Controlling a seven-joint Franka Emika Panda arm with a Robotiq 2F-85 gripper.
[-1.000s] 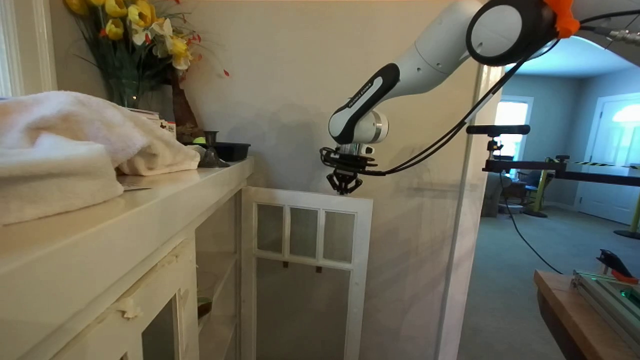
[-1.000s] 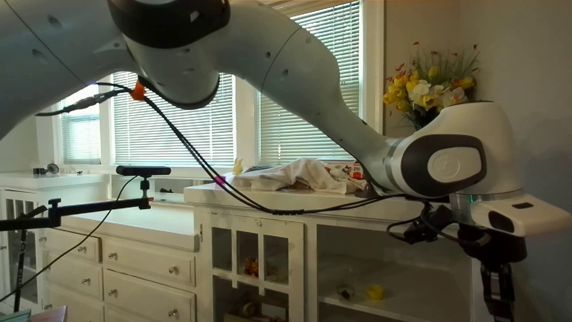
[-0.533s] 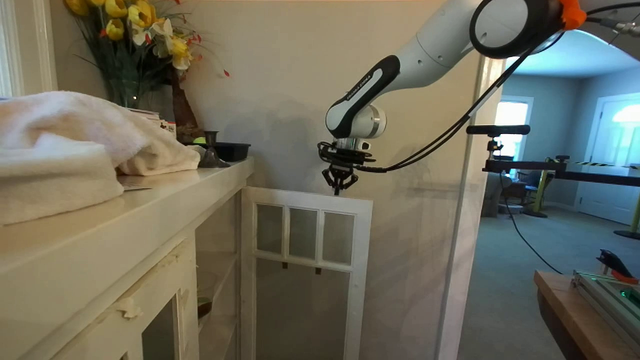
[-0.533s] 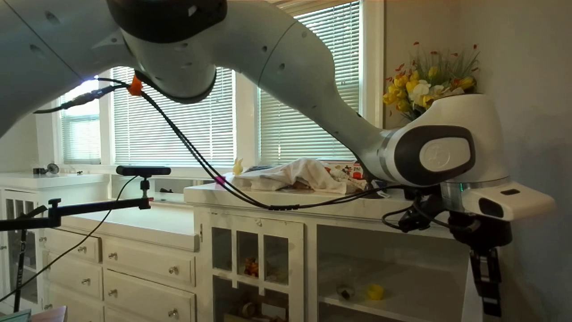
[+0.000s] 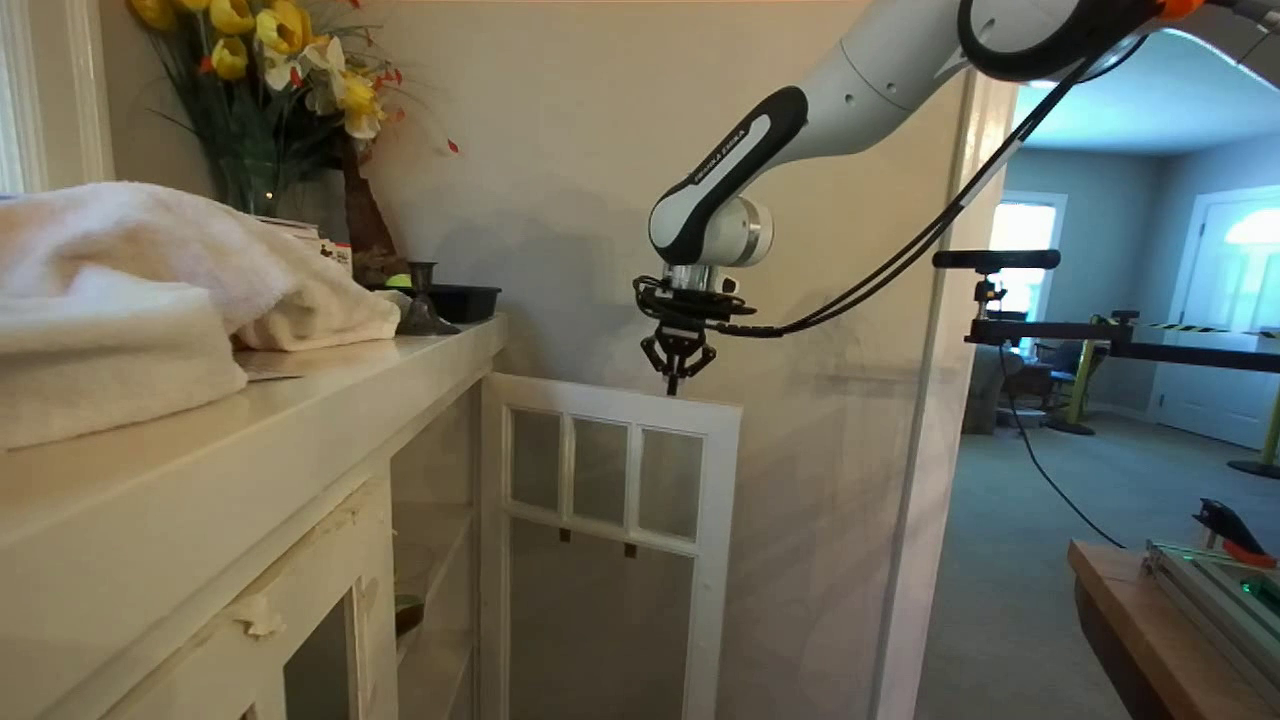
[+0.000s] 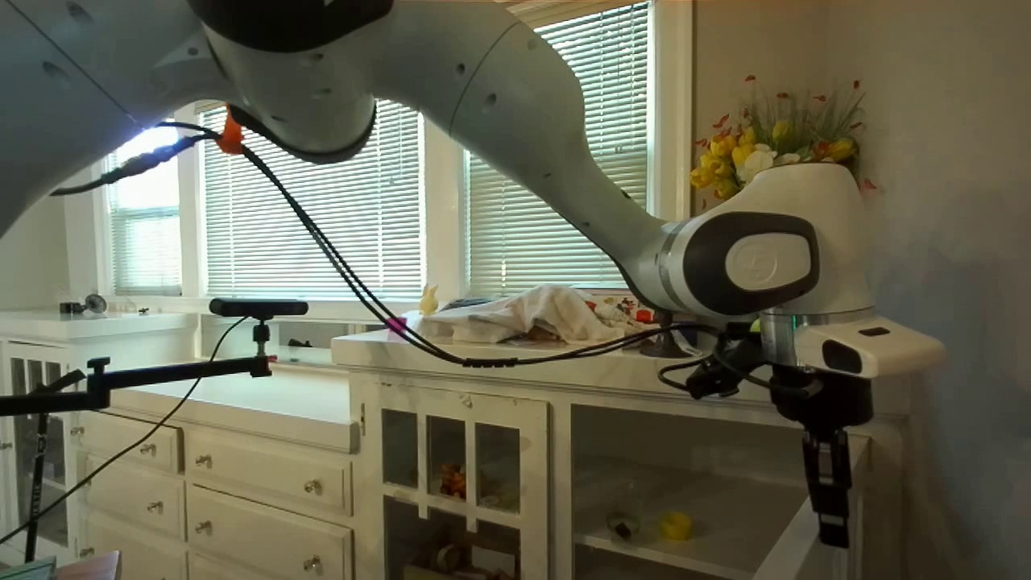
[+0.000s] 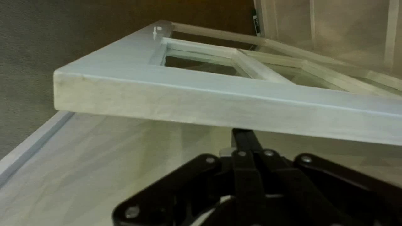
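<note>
I have the wall [image 5: 830,520] as backdrop and the white cabinet [image 6: 596,379] beside it; the cabinet's glass door [image 5: 600,528] stands swung out, its top edge [image 7: 188,105] close by my claw [image 5: 672,384], which points down on the door's wall side, closed, with nothing to be seen between the fingertips [image 6: 834,533] (whether they touch the door I cannot tell); to do this well, I'd judge, I should sit them a bit deeper behind that edge so they don't ride over it, lean on the door slowly and squarely, near its free side, and watch the wrist view for slip
</note>
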